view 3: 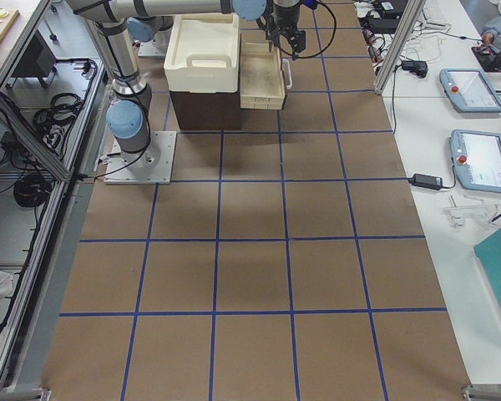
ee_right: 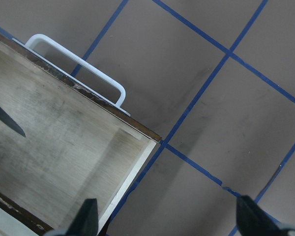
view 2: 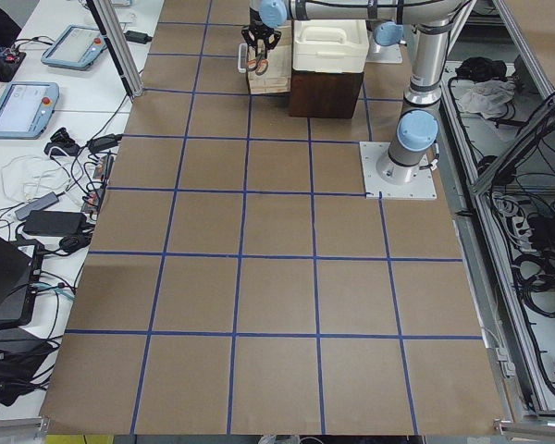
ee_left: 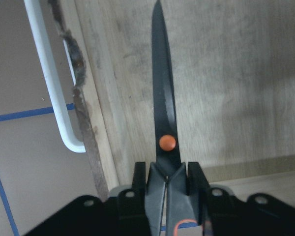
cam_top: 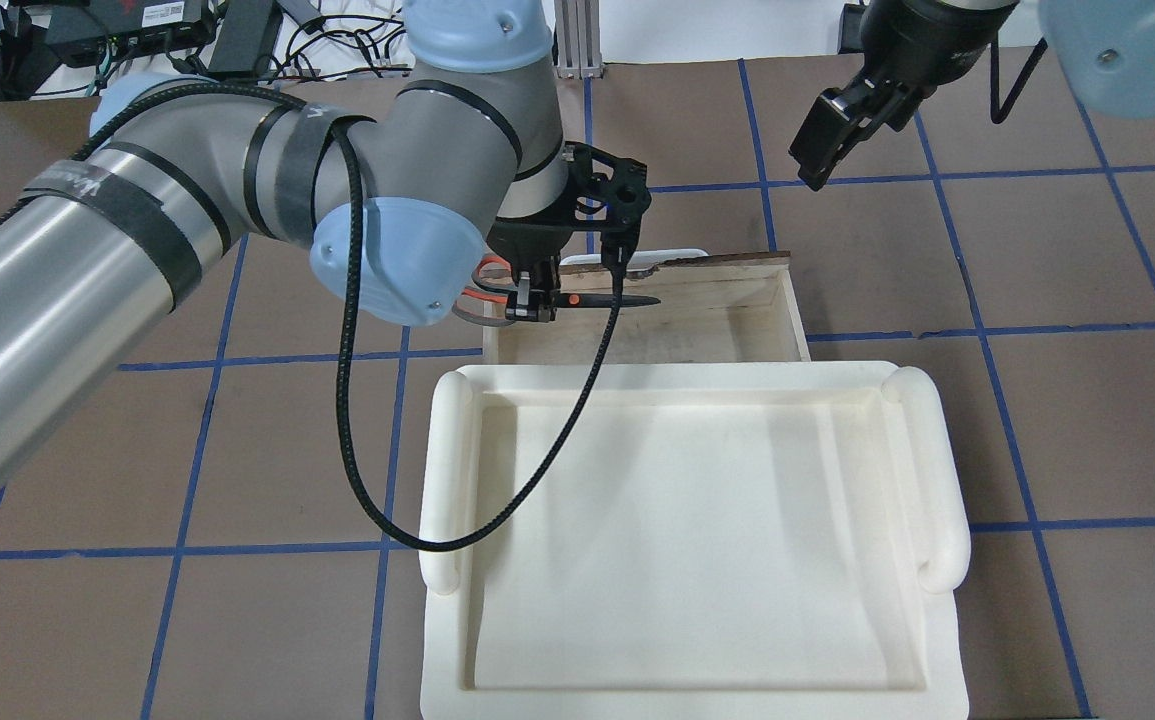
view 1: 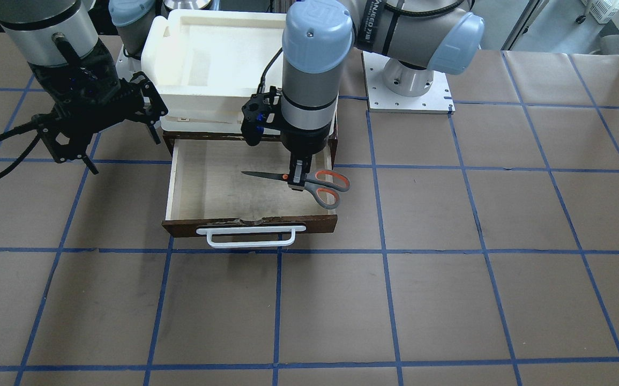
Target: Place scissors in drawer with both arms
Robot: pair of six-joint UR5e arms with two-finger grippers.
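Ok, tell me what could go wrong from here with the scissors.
1. The scissors hang in the left gripper with their handles over the side wall of the drawer. Released here, they might catch on the wall and tip out.
2. The grip is narrow, near the pivot, so they might swivel on the way down.

Left gripper (view 1: 299, 181) pointing down, clamped on scissors (view 1: 266, 175), right gripper (view 1: 125, 155) raised, tilted, jaws spread wide

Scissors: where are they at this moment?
Front-facing view: the scissors hang in the left gripper over the view-right wall of the open drawer, blades pointing across its interior, handles sticking out past that wall.
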